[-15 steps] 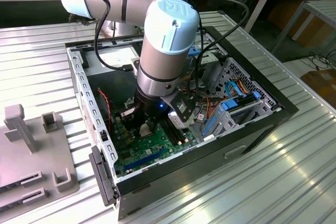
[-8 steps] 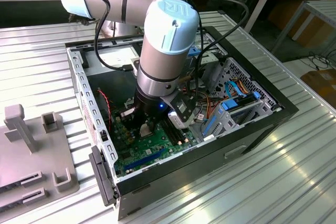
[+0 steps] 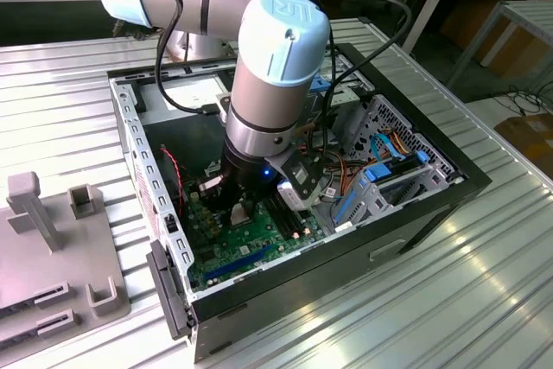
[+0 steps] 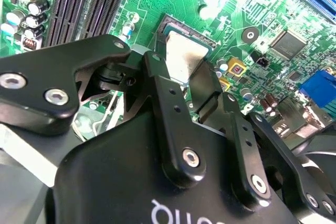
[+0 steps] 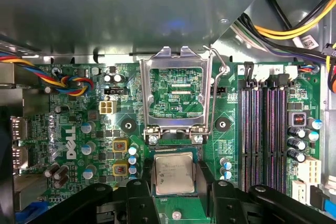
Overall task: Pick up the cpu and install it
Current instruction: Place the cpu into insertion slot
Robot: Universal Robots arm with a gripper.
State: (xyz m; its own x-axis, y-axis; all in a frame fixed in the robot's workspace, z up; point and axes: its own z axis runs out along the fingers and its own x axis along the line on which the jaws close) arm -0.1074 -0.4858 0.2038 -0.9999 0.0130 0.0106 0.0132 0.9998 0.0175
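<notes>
- In the exterior view, my arm reaches down into the open computer case on the desk. My gripper is low over the green motherboard.
- In the second wrist view, my gripper is pinching the cpu. Its silver top fills the gap between my black fingers, right over the socket. So the pick-up is done.
- In the first wrist view, the cpu lies square over the socket, just beside the hinged metal frame, which stands folded open. I cannot tell whether the chip is fully seated. I judge the placing nearly done, with letting go and closing the frame left.
</notes>
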